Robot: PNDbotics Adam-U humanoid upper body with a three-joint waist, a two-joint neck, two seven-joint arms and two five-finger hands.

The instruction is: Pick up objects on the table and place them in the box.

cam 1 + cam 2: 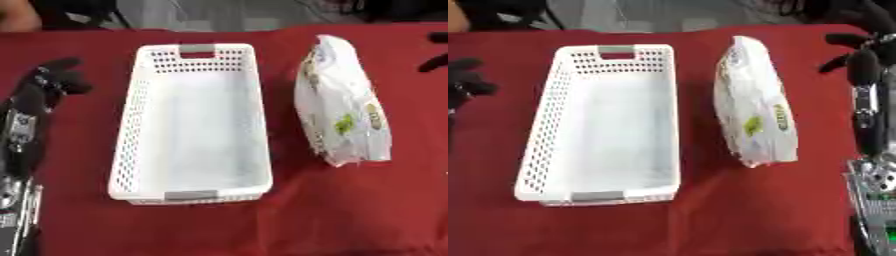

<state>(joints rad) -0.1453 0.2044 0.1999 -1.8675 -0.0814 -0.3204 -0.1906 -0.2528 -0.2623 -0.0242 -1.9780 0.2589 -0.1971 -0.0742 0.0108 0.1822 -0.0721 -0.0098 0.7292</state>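
Observation:
A white perforated basket (140, 125) with grey handles stands lengthwise in the middle of the red table, and nothing lies in it. To its right lies a white plastic bag (341, 107) with green and yellow print, also lengthwise. My left hand (51, 80) hovers left of the basket, fingers relaxed and holding nothing. In the right eye view my right hand (861, 57) shows at the right edge, to the right of the bag and apart from it, fingers spread and empty.
The red cloth (350, 210) covers the whole table. Bare cloth lies in front of the basket and bag. My black and silver forearms run along the left edge (17, 190) and the right edge (872, 190).

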